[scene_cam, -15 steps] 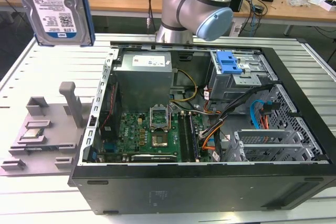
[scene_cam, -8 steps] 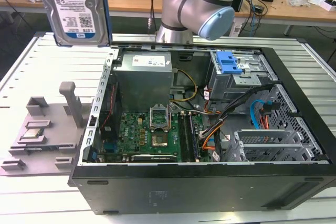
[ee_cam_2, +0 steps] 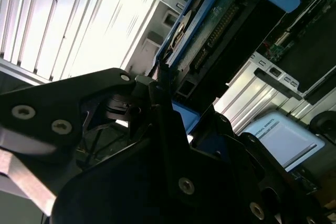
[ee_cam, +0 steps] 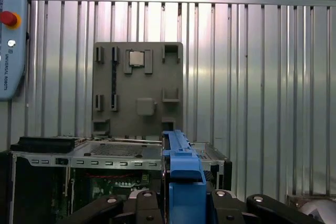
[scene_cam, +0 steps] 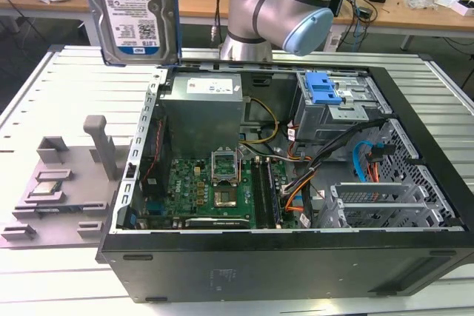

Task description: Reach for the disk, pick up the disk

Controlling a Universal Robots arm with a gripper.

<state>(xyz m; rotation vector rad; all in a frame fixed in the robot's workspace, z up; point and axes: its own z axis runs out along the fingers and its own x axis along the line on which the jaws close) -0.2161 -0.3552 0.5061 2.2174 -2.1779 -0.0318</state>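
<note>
1. The disk (ee_cam: 181, 174) stands edge-on, its blue carrier frame clamped between the gripper (ee_cam: 184, 199) fingers (ee_cam: 233, 208).
2. A grey fixture plate (ee_cam: 157, 80) lies on the ribbed table (ee_cam: 262, 77).
3. A small square chip (ee_cam: 137, 57) sits in a plate recess.

We see an open computer case (scene_cam: 281, 271) lying on the ribbed metal table (scene_cam: 44, 94), with a green motherboard (scene_cam: 204, 190) beside a grey power supply (scene_cam: 204, 112) inside. Beside the case lies a grey fixture plate (scene_cam: 81, 183) (a small square chip (scene_cam: 46, 188) rests in it); a blue latch piece (scene_cam: 324, 88) sits inside the case.
</note>
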